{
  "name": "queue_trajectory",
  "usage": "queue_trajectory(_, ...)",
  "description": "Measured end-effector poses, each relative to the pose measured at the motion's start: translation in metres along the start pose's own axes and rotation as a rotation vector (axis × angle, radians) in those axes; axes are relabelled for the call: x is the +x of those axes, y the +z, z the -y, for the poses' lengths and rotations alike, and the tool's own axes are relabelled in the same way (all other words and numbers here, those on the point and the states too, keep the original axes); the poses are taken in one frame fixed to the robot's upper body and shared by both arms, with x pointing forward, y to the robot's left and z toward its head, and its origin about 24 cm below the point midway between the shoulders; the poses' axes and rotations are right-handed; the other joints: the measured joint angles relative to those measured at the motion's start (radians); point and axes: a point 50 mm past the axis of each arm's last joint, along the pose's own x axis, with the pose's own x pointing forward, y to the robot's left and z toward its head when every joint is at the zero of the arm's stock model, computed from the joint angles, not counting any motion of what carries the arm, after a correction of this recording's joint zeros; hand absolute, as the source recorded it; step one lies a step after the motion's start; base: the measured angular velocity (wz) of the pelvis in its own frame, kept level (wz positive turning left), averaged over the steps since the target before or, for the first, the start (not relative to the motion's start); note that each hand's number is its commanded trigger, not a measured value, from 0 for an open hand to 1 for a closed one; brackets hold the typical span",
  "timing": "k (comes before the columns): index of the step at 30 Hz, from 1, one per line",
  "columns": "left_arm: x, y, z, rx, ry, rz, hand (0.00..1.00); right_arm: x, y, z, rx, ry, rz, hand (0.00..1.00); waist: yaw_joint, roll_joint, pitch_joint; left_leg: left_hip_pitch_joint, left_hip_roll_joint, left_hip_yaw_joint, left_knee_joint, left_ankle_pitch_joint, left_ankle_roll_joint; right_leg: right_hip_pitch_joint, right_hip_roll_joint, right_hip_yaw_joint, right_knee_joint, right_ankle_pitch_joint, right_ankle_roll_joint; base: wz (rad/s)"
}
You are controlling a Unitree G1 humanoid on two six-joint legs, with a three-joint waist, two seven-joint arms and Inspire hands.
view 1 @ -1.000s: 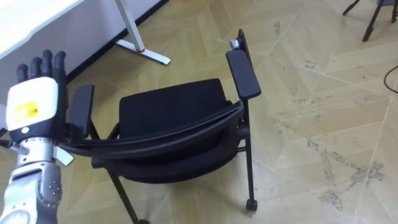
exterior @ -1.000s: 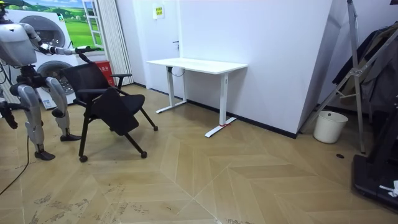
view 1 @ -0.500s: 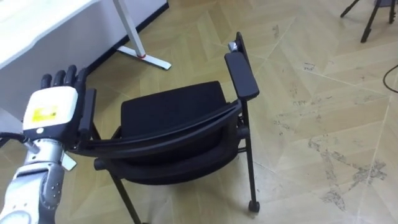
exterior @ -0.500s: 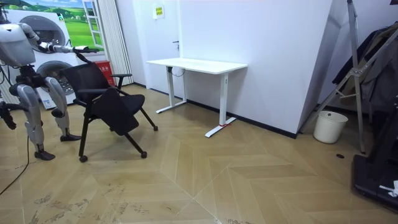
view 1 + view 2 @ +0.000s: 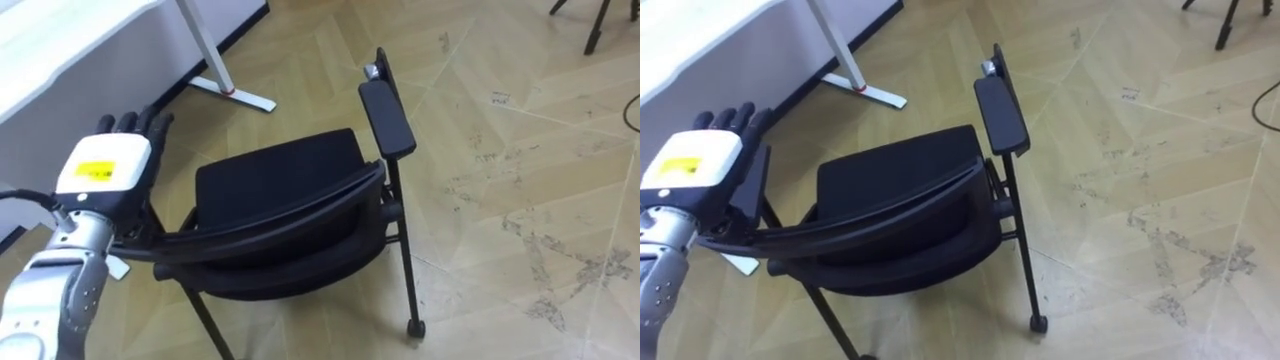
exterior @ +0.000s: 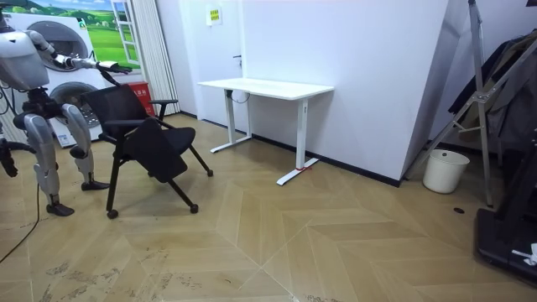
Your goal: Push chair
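A black chair (image 5: pixel 275 180) with armrests stands before me, its curved backrest (image 5: pixel 280 215) nearest and its seat facing away. My left hand (image 5: pixel 105 175) is open, fingers straight, lying over the chair's left armrest at the backrest's left end. The right armrest (image 5: pixel 385 105) stands free. In the room view I stand behind the chair (image 6: pixel 138 126) with the left arm stretched to it, left hand (image 6: pixel 117 65) at the top of its back. My right hand (image 6: pixel 7 161) hangs low by my side.
A white desk (image 6: pixel 268 86) stands against the wall ahead of the chair, its foot (image 5: pixel 235 90) on the floor just beyond the seat. A white bin (image 6: pixel 445 170) and a tall stand (image 6: pixel 482 101) are at the room view's right. Wooden floor lies between.
My left hand has moved to the right, from beside the left armrest to over it. The chair stays in place in the room view.
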Motion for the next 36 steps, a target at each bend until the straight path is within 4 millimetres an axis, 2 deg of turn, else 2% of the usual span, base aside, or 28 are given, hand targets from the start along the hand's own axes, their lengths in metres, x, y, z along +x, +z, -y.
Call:
queue_trajectory(6, -0.002, 0.003, -0.014, 0.037, -0.015, 0.032, 0.00, 0.000, -0.001, 0.002, 0.003, -0.005, -0.006, 0.00, 0.007, 0.001, -0.0008, -0.006, 0.000, 0.000, 0.001, 0.000, 0.000, -0.012, 0.000, 0.001, 0.000, 0.000, 0.000, 0.00)
queue_trajectory(11, -0.004, 0.001, -0.022, 0.055, -0.057, 0.040, 0.00, 0.000, -0.002, 0.003, 0.008, 0.005, -0.001, 0.00, 0.023, 0.014, -0.0101, -0.007, -0.001, 0.000, 0.003, 0.000, 0.000, -0.014, -0.001, 0.007, -0.001, -0.001, 0.001, -0.02)
queue_trajectory(15, -0.010, -0.002, -0.049, 0.059, -0.038, 0.060, 0.00, 0.000, -0.002, 0.005, 0.028, 0.014, -0.001, 0.00, 0.034, 0.019, -0.0110, -0.017, -0.001, -0.001, 0.005, 0.000, 0.000, -0.025, -0.002, 0.006, -0.001, -0.001, 0.001, 0.00)
queue_trajectory(18, -0.013, -0.005, -0.063, 0.023, -0.031, 0.083, 0.00, -0.001, -0.003, 0.010, 0.045, 0.005, -0.009, 0.00, 0.033, 0.025, -0.0097, -0.020, -0.002, -0.002, 0.005, 0.000, 0.000, -0.025, -0.004, -0.002, 0.002, -0.001, 0.001, 0.05)
queue_trajectory(24, -0.010, -0.005, -0.067, -0.033, -0.074, 0.098, 0.00, -0.001, -0.001, 0.014, 0.031, -0.037, -0.006, 0.00, 0.023, 0.052, 0.0019, -0.023, -0.003, -0.025, 0.005, 0.000, 0.000, -0.022, -0.004, -0.017, 0.006, -0.001, 0.001, 0.07)
queue_trajectory(29, -0.009, -0.004, -0.078, -0.030, -0.102, 0.125, 0.00, -0.001, 0.001, 0.017, 0.041, -0.058, 0.000, 0.00, 0.028, 0.059, 0.0032, -0.028, -0.004, -0.027, 0.005, 0.000, 0.000, -0.026, -0.005, -0.018, 0.006, -0.002, 0.002, 0.01)
queue_trajectory(33, -0.016, 0.004, -0.091, -0.008, -0.129, 0.194, 0.00, -0.001, 0.005, 0.019, 0.036, -0.062, 0.009, 0.00, 0.030, 0.060, 0.0024, -0.030, -0.008, -0.027, 0.006, 0.000, 0.000, -0.026, -0.008, -0.017, 0.004, -0.003, 0.004, 0.00)
queue_trajectory(36, -0.018, 0.007, -0.093, -0.013, -0.150, 0.218, 0.00, -0.001, 0.007, 0.020, 0.035, -0.062, 0.015, 0.00, 0.030, 0.062, 0.0012, -0.027, -0.008, -0.025, 0.006, 0.000, 0.000, -0.025, -0.008, -0.016, 0.005, -0.003, 0.004, 0.00)
